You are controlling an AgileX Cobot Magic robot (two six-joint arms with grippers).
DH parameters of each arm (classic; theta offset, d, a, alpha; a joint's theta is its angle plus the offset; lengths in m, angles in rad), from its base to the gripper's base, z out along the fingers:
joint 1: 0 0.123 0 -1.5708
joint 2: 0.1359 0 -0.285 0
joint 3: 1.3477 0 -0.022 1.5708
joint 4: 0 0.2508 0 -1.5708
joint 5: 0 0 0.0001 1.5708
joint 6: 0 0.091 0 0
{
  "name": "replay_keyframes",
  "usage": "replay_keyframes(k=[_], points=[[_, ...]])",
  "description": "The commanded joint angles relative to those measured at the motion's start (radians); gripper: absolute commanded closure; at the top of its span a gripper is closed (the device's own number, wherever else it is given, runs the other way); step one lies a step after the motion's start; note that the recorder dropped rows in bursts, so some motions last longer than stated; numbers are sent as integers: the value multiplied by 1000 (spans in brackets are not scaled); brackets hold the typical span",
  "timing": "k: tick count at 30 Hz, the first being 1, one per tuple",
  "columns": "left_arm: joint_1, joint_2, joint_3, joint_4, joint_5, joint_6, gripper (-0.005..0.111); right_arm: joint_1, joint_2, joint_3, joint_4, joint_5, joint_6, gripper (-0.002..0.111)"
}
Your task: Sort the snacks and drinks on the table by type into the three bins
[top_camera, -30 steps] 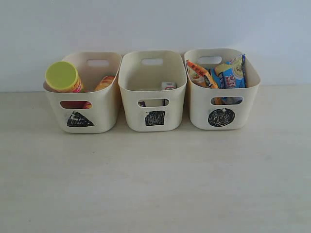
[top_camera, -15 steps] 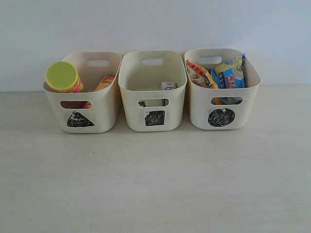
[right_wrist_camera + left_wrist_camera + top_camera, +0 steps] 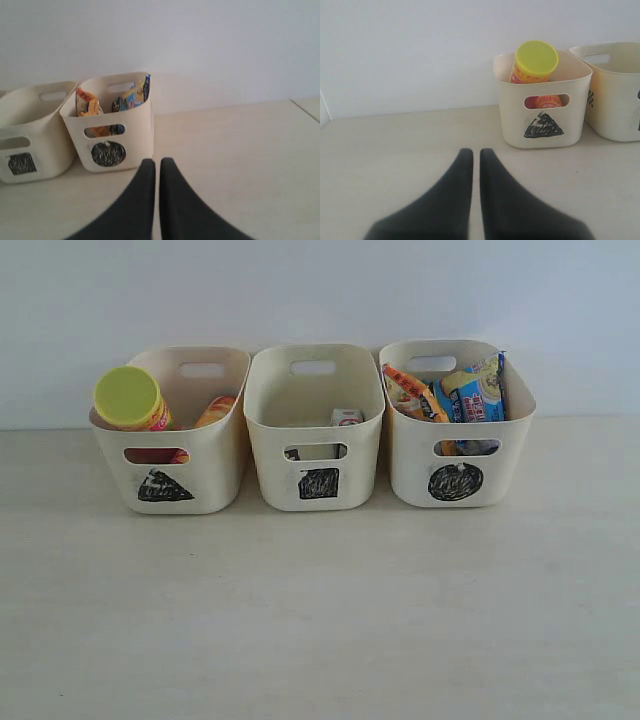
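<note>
Tubes fill the triangle bin (image 3: 205, 480): the red chip tube (image 3: 128, 397) leans lid-up, with the yellow-and-red tube (image 3: 215, 410) beside it. A carton (image 3: 346, 417) sits low in the square bin (image 3: 272, 475). The orange bag (image 3: 408, 390) and the noodle pack (image 3: 478, 392) stand in the circle bin (image 3: 408, 475). The left fingers (image 3: 462, 170) and the right fingers (image 3: 145, 175) are pressed together and empty, well short of the bins. Nothing lies loose on the desk (image 3: 320, 620), so the sorting looks finished.

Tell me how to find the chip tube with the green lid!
At the back of the table, find the leftmost cream bin, marked with a black triangle. A chip tube leans in it, poking above the rim. Only it shows a big round yellow-green lid; the tube beside it is orange-yellow.
</note>
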State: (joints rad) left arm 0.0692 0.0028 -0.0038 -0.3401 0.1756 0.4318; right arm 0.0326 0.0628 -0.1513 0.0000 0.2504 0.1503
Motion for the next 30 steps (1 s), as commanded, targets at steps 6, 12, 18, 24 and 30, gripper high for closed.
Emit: replay_keyframes(k=[6, 12, 18, 24, 30], points=[[-9, -3, 4, -12, 0, -9, 103, -3, -63, 88, 5, 91, -79, 108], [-9, -3, 4, -12, 0, -9, 103, -3, -63, 151, 43, 82, -82, 108], [-9, -3, 4, -12, 0, -9, 103, -3, -63, 151, 63, 83, -112, 108], [-9, -3, 4, -12, 0, -9, 103, -3, -63, 151, 63, 83, -163, 108], [-9, -3, 4, -12, 0, -9, 103, -3, -63, 151, 63, 83, -172, 108]])
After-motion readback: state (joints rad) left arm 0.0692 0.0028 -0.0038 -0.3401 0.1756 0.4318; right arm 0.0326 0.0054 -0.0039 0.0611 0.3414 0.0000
